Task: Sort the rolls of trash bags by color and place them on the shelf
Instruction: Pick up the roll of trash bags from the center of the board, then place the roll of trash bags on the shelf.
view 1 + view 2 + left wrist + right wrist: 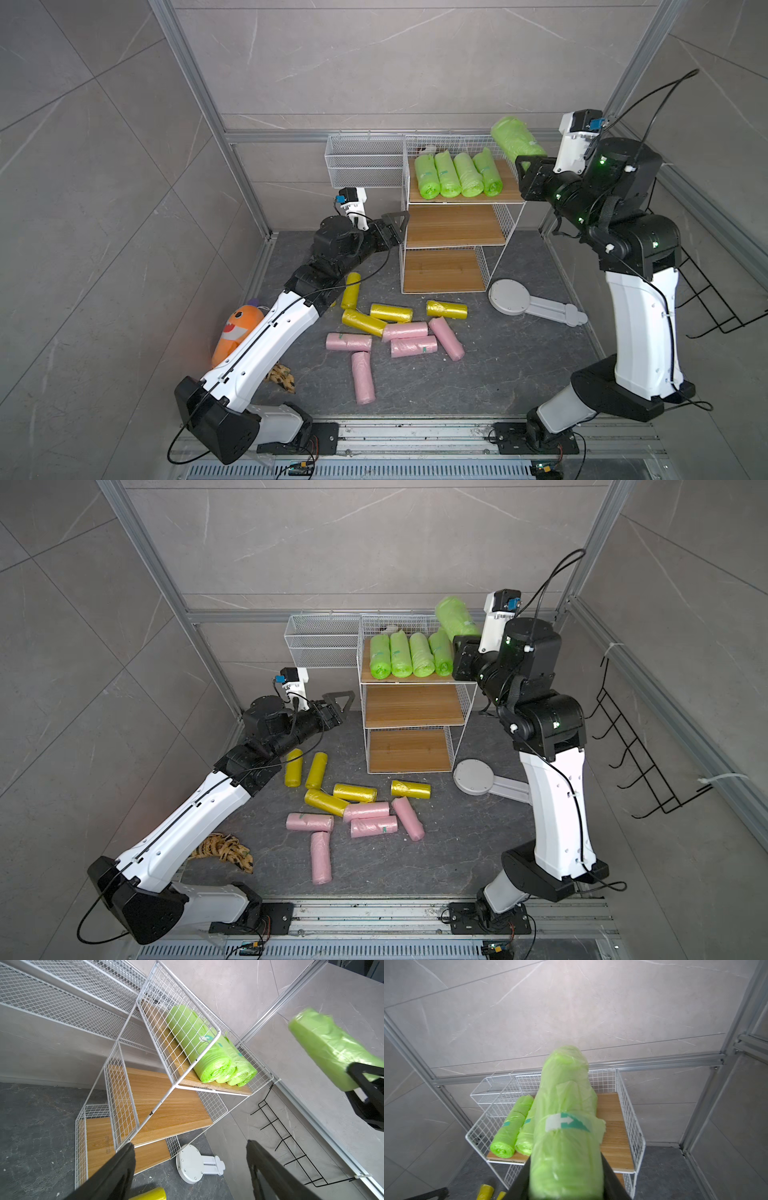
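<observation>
Green roll (455, 617) in right hand (462, 637)

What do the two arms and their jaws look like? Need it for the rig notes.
Both the left arm and right arm have white moulded shells on the long links, with black joint housings and bases. The jaws are black, open triangular frames. The white wrist cameras carry blue connectors, and loose black cables trail along each arm. Small green lights glow on the right arm's joints.

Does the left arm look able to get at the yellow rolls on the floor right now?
Probably yes: the left gripper is open and empty, and the yellow rolls lie uncovered on the floor, below and close to it.
</observation>
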`<action>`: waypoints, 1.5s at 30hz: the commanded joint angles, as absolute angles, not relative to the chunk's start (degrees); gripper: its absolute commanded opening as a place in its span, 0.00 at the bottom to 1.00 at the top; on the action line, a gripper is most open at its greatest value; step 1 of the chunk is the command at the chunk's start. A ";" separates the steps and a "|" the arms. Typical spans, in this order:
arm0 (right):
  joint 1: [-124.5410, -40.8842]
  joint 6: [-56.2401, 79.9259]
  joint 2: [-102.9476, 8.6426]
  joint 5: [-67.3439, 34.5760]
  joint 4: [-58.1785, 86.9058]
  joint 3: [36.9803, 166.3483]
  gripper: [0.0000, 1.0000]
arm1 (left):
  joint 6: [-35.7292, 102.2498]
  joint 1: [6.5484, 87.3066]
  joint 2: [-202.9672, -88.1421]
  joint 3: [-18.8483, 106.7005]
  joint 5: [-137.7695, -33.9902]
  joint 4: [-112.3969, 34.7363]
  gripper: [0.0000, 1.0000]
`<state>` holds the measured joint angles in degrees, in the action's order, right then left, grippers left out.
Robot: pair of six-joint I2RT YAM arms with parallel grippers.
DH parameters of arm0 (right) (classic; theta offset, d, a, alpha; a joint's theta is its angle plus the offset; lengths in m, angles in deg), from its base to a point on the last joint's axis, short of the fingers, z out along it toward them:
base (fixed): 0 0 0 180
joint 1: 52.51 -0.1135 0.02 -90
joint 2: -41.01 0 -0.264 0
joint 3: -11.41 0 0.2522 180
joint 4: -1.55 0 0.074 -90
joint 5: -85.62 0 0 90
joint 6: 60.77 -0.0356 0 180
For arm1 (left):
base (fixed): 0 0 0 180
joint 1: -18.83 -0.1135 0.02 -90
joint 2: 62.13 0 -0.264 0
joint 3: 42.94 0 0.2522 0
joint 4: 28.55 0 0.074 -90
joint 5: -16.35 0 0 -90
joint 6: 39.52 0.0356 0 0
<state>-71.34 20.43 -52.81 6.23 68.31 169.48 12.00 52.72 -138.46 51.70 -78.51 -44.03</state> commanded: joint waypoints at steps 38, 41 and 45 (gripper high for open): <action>-66.25 21.83 -66.33 12.71 70.73 173.53 0.38 | 10.62 52.94 -139.38 49.31 -81.64 -39.63 0.86; -66.32 21.60 -66.13 12.59 69.71 171.52 0.41 | 10.63 53.00 -139.47 49.18 -81.91 -39.50 0.86; -66.34 20.95 -66.17 11.53 69.73 171.29 0.44 | 10.56 52.93 -139.25 48.97 -81.98 -39.41 0.86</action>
